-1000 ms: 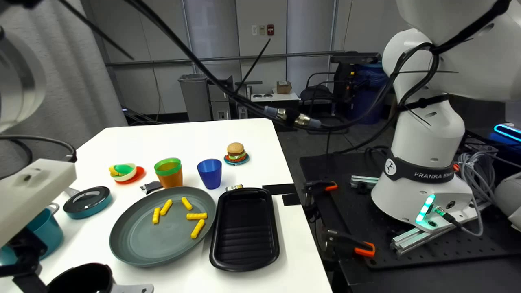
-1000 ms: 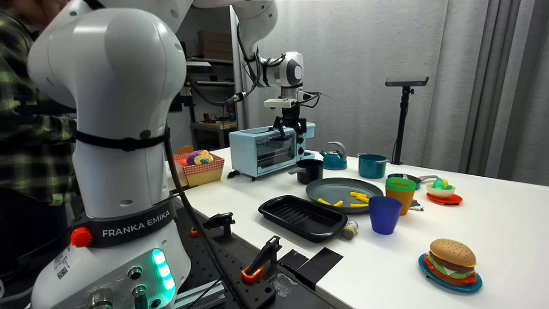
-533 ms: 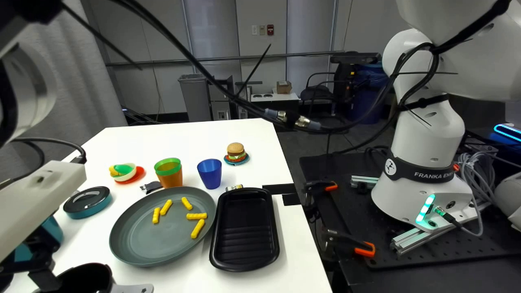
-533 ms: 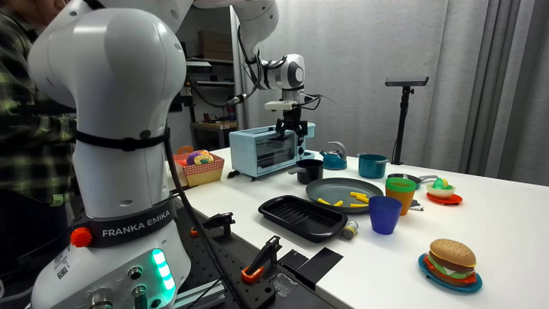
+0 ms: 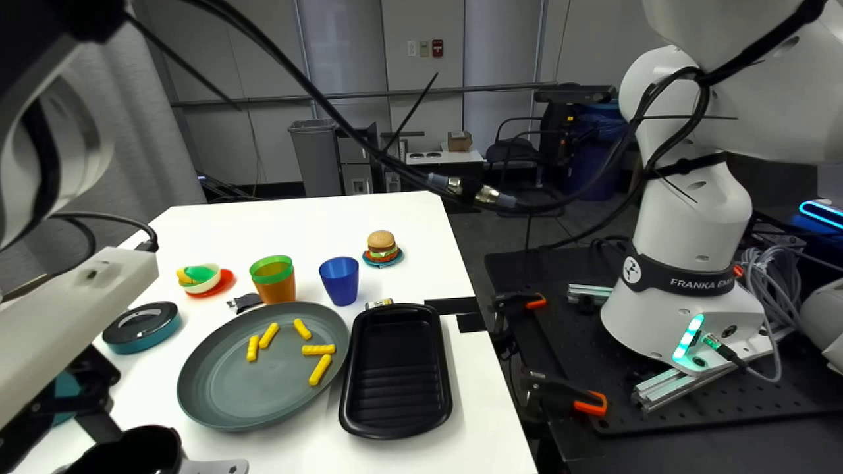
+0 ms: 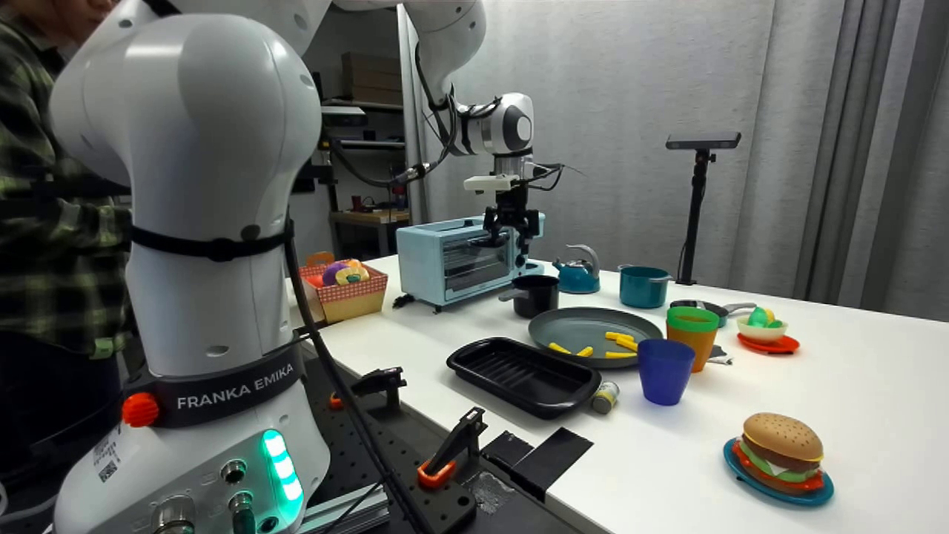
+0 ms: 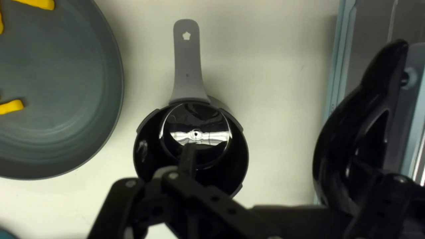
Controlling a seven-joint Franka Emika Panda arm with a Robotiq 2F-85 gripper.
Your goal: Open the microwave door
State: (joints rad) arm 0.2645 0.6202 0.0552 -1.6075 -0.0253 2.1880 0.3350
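Wrist view shows a black two-finger gripper (image 7: 274, 157) spread wide, clasping nothing, a glossy black curved handle (image 7: 342, 132) partly behind one finger, while an exterior view gives most of the boxy light-blue microwave (image 6: 460, 267), on the white table (image 6: 860, 371).

White arm (image 6: 193, 111), black FRANKA EMIKA band (image 6: 230, 393), orange knob (image 6: 140, 409), green lights (image 6: 283, 466), black cables (image 5: 359, 135), screw-studded black jaws

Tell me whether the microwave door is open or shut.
Shut, as far as an exterior view shows: the microwave door stands upright and looks flush with the light-blue body.
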